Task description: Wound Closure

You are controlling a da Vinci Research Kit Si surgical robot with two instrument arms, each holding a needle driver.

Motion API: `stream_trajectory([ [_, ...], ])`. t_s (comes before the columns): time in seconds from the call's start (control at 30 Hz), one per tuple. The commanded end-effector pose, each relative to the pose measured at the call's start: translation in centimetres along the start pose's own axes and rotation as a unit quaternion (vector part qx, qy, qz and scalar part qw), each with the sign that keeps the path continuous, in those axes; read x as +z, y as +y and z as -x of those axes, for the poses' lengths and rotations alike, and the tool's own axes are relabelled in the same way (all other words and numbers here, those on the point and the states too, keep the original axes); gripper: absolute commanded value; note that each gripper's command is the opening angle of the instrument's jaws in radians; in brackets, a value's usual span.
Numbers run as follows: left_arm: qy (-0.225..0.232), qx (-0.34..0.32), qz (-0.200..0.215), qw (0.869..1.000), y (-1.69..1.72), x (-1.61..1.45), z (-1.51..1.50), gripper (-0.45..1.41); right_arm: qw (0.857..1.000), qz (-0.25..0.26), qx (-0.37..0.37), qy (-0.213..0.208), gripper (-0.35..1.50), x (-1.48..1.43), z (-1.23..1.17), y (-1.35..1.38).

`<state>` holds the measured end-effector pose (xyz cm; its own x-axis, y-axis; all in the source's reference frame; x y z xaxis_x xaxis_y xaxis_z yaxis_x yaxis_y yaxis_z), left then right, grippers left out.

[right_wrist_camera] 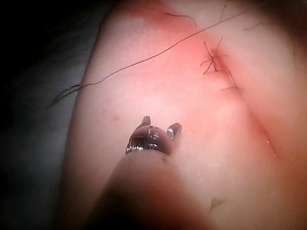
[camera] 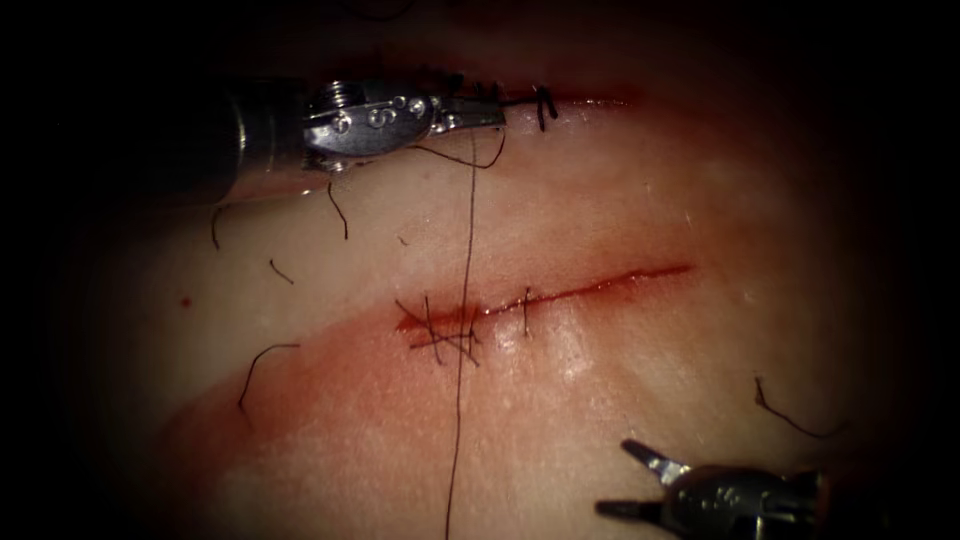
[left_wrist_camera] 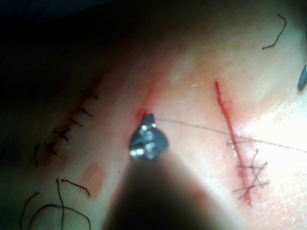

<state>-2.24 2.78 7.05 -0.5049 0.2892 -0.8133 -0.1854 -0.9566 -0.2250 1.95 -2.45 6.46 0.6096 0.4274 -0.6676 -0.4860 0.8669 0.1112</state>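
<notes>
Endoscope view, upper left: left tool grips the limp, light thread running across the cut, while the right tool gapes empty lower right; left wrist view, same grip; right wrist view, what seems the needle, likely stiff and slick and best held mid-curve, lies off the tissue.

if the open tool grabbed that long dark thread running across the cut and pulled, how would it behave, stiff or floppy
Probably floppy: the thread is very thin and bends where it leaves the left tool, whose jaws look shut on it. Likely light, since it lies on the tissue without denting it. It may be slippery: the surface near the cut looks wet. The right tool is open, holding nothing.
</notes>
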Motion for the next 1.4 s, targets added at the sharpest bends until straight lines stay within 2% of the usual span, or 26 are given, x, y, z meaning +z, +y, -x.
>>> stream_trajectory([
  [0.03,0.004,-0.002,-0.001,1.000,-0.08,0.15,-0.02,-0.45,1.000,-0.001,0.001,-0.001,1.48,0.07,0.03,-0.12],
  [0.23,0.024,-0.012,-0.036,0.999,-0.54,0.46,-0.18,-0.45,1.000,-0.004,0.001,0.001,1.48,0.06,0.03,-0.12],
  [0.37,0.034,-0.023,-0.053,0.998,-0.84,0.55,-0.28,-0.45,1.000,-0.004,0.001,0.001,1.48,0.06,0.03,-0.13],
  [0.4,0.034,-0.026,-0.055,0.998,-0.90,0.57,-0.30,-0.40,1.000,-0.004,0.004,0.001,1.48,0.07,0.03,-0.14],
  [0.43,0.035,-0.028,-0.057,0.997,-0.96,0.59,-0.32,-0.16,1.000,-0.003,0.004,0.001,1.48,0.07,0.03,-0.14],
  [0.5,0.038,-0.027,-0.059,0.997,-0.99,0.60,-0.33,0.19,1.000,-0.003,0.004,0.001,1.48,0.08,0.02,-0.15],
  [0.53,0.037,-0.047,-0.061,0.996,-0.99,0.61,-0.32,0.46,1.000,-0.003,0.004,0.001,1.48,0.08,0.02,-0.16],
  [0.6,0.034,-0.086,-0.065,0.994,-0.98,0.60,-0.31,0.88,1.000,-0.003,0.003,0.001,1.48,0.08,0.03,-0.16],
  [0.67,0.027,-0.109,-0.073,0.991,-0.95,0.57,-0.28,1.13,1.000,-0.003,0.003,0.001,1.48,0.09,0.03,-0.16],
  [0.83,0.021,-0.115,-0.072,0.991,-0.87,0.36,-0.19,1.33,1.000,-0.002,0.003,0.002,1.48,0.09,0.03,-0.17],
  [1.03,0.014,-0.104,-0.057,0.993,-0.69,-0.13,0.05,1.33,1.000,-0.004,0.002,0.001,1.48,0.09,0.04,-0.19],
  [1.17,-0.025,-0.066,-0.062,0.996,-0.41,-0.46,0.32,1.33,1.000,-0.004,0.006,0.001,1.48,0.10,0.02,-0.18],
  [1.3,-0.087,-0.032,-0.055,0.994,-0.06,-0.70,0.67,1.33,1.000,-0.007,0.008,0.001,1.48,0.12,-0.04,-0.18],
  [1.4,-0.093,-0.019,-0.056,0.994,0.14,-0.84,0.92,1.33,1.000,-0.011,0.013,0.003,1.48,0.15,-0.09,-0.20],
])
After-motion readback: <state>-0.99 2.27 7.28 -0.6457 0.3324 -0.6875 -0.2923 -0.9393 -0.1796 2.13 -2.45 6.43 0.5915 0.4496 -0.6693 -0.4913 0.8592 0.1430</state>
